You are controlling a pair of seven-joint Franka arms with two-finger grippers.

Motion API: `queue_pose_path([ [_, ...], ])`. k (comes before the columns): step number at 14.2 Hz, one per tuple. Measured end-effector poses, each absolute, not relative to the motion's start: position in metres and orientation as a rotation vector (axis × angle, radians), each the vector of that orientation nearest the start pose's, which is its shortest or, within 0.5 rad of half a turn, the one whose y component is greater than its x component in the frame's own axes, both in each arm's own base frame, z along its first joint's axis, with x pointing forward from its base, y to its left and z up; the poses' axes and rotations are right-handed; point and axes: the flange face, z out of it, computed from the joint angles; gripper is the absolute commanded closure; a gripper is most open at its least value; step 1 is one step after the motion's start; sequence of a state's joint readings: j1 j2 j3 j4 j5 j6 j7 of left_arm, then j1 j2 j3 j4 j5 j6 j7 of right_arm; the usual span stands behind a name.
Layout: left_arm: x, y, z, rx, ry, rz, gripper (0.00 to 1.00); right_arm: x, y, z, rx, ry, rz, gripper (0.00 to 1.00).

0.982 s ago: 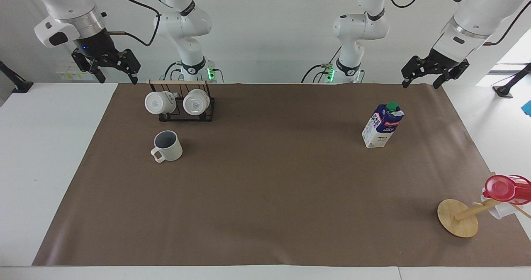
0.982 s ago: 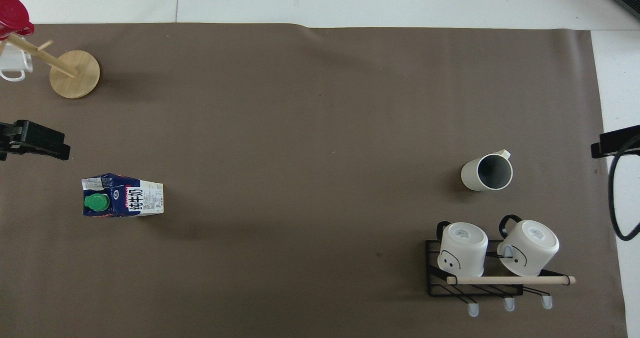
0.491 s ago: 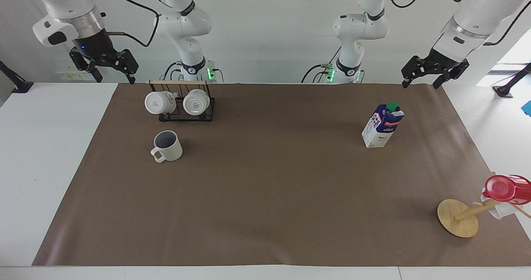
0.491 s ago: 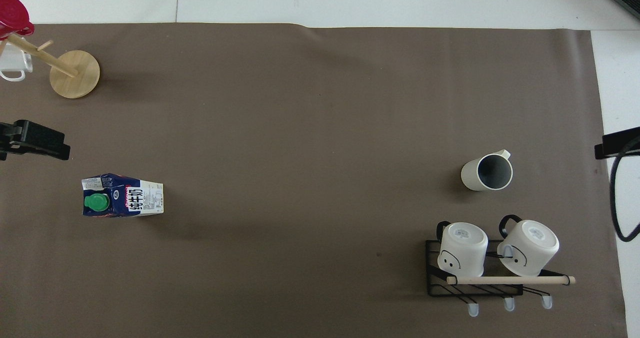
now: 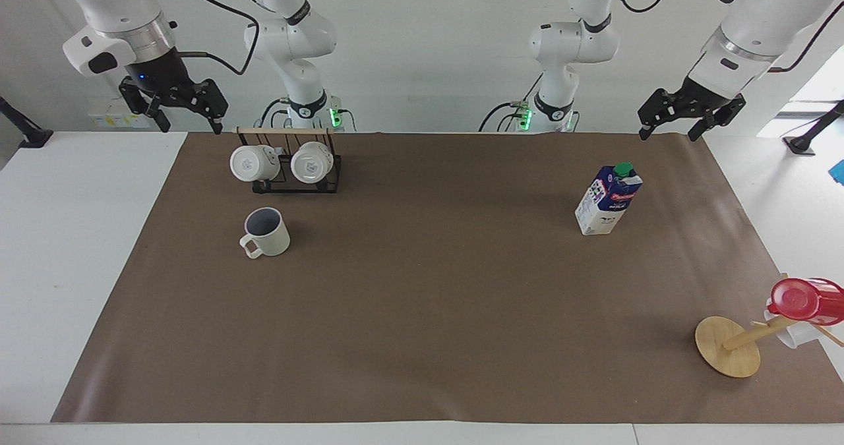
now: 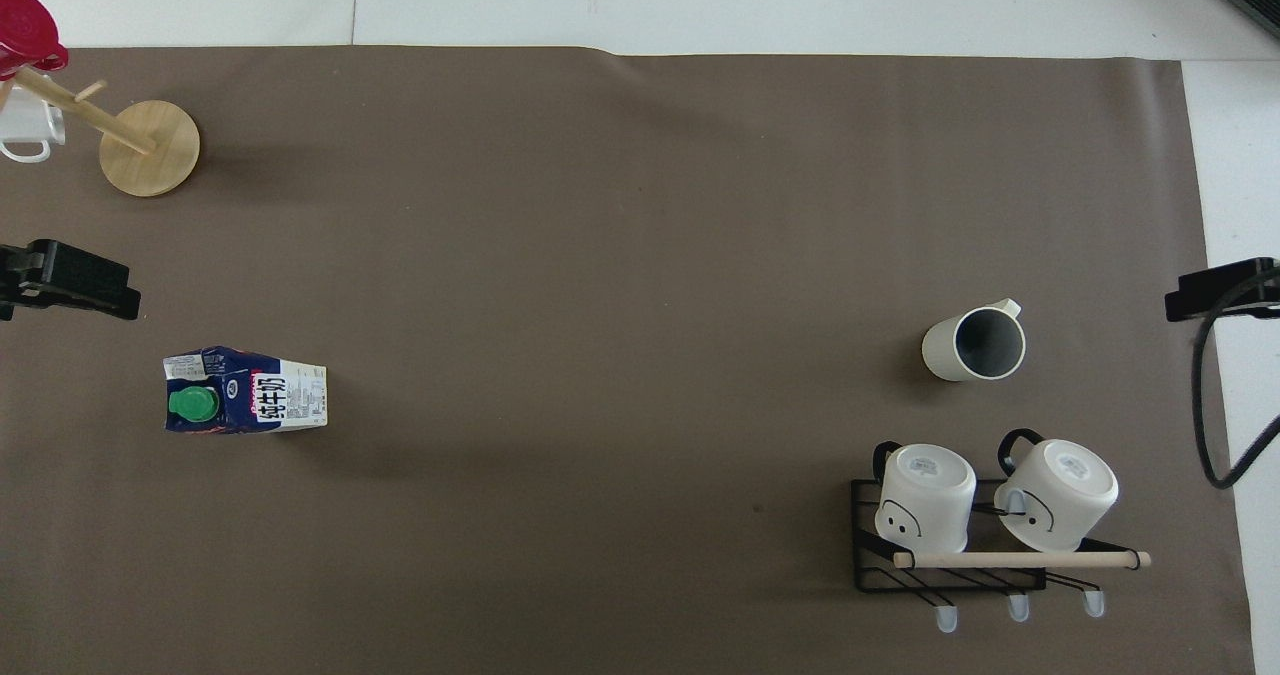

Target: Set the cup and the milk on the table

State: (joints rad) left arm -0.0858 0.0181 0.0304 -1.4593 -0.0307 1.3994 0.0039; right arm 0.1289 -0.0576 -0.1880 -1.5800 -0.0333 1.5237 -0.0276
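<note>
The cup [image 5: 267, 232] stands upright on the brown paper of the table [image 5: 79, 247], toward the right arm's end; it also shows in the overhead view [image 6: 975, 343]. The milk [image 5: 608, 200] stands upright on the paper toward the left arm's end, its green cap up, and shows in the overhead view too [image 6: 245, 403]. My right gripper [image 5: 189, 127] hangs open and empty in the air over the table's edge beside the mug rack. My left gripper [image 5: 667, 134] hangs open and empty over the paper's corner by the milk's end. Neither touches anything.
A black wire rack [image 5: 290, 165] with a wooden bar holds two white mugs, nearer to the robots than the cup. A round wooden disc stand [image 5: 727, 346] carries a red plastic cup [image 5: 804, 300] at the left arm's end, farther from the robots than the milk.
My right gripper has shifted slightly toward the mug rack. The left arm, the cup and the milk have not moved.
</note>
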Motion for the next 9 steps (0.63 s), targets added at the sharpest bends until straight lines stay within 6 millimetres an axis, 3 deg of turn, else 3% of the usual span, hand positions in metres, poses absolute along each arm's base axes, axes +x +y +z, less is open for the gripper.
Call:
queue_pose_path([
  [4,0.541,-0.034,0.652,-3.165,0.100,0.125,0.00,0.535,-0.023,0.616,-3.161,0.001,-0.022,0.00],
  [9,0.541,-0.034,0.652,-3.165,0.100,0.125,0.00,0.542,0.012,0.555,-3.158,-0.082,-0.052,0.00],
])
